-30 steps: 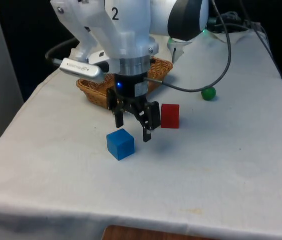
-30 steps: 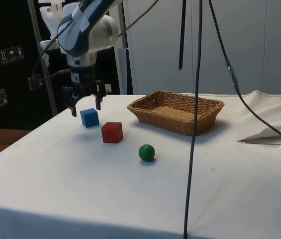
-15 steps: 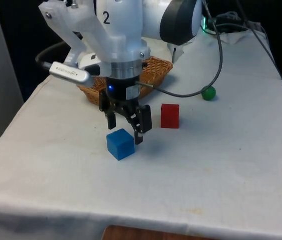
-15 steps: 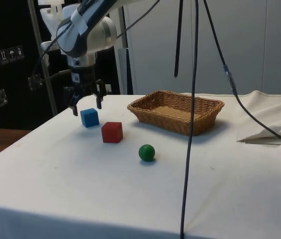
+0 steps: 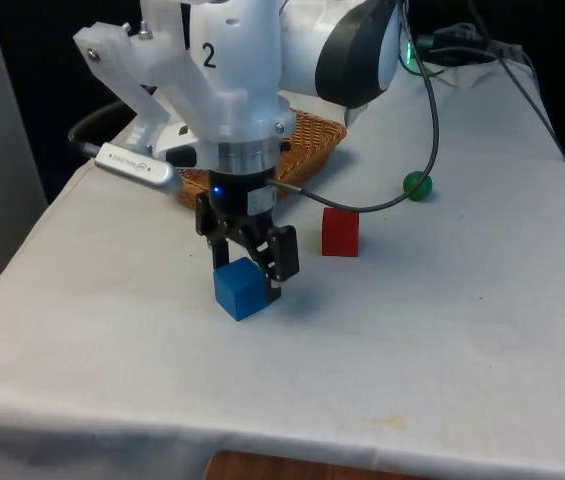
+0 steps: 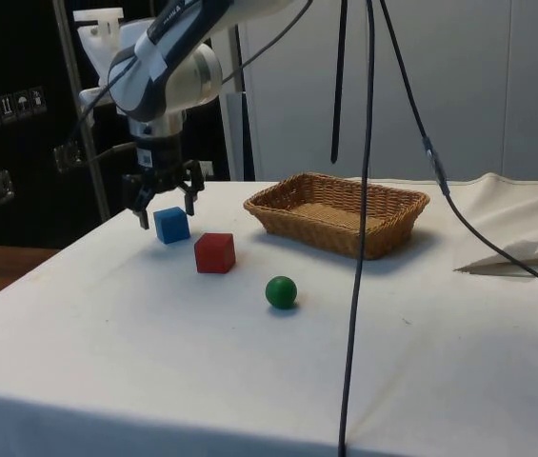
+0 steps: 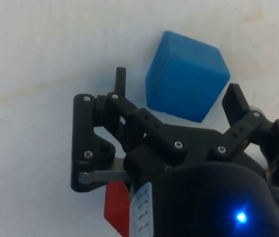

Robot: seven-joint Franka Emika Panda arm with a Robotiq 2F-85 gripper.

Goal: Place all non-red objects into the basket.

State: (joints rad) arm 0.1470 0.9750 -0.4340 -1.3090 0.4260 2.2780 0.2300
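Observation:
A blue cube rests on the white cloth. My gripper is open and hangs low over it, one finger on each side. In the wrist view the blue cube lies between the fingertips of the gripper, with a gap on both sides. A red cube stands a little to the front view's right of the blue one. The green ball lies farther right. The wicker basket sits behind my arm, with nothing visible in it.
A black cable hangs from the arm and loops over the table near the red cube and the ball. Crumpled cloth lies beyond the basket in the side view. The table's front edge is well away from the blue cube.
My gripper has moved to the front view's left and come down, from beside the blue cube to straddling it. The cubes, the ball and the basket have stayed put.

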